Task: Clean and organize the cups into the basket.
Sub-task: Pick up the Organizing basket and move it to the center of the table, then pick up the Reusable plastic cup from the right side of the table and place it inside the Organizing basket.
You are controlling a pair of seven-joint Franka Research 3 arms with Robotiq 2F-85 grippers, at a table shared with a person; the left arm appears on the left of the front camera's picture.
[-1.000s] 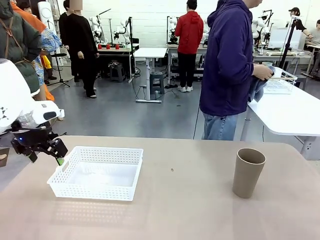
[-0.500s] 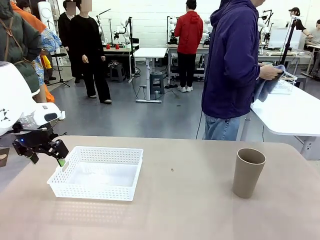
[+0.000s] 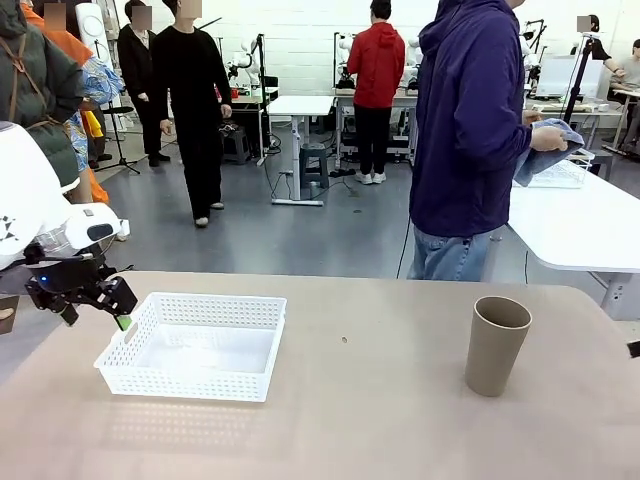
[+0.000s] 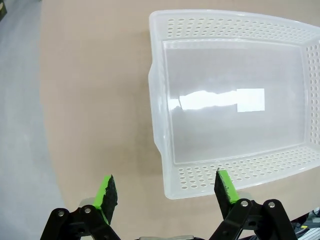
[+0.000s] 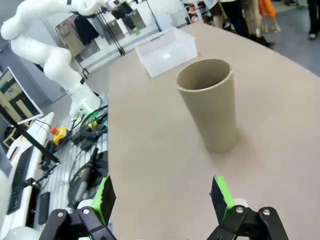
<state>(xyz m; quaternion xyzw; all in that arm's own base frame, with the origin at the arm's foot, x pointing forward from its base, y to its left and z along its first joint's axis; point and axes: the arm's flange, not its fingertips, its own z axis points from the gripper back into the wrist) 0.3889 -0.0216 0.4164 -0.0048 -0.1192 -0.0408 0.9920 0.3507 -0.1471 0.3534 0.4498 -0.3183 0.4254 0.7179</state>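
front: across table | left wrist: above basket | right wrist: beside cup

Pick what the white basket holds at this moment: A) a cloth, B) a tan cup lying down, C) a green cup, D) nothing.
D: the basket shows a bare floor in the left wrist view, and the tan cup stands upright on the table, apart from it.

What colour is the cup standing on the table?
The cup is beige-tan, clearest in the right wrist view.
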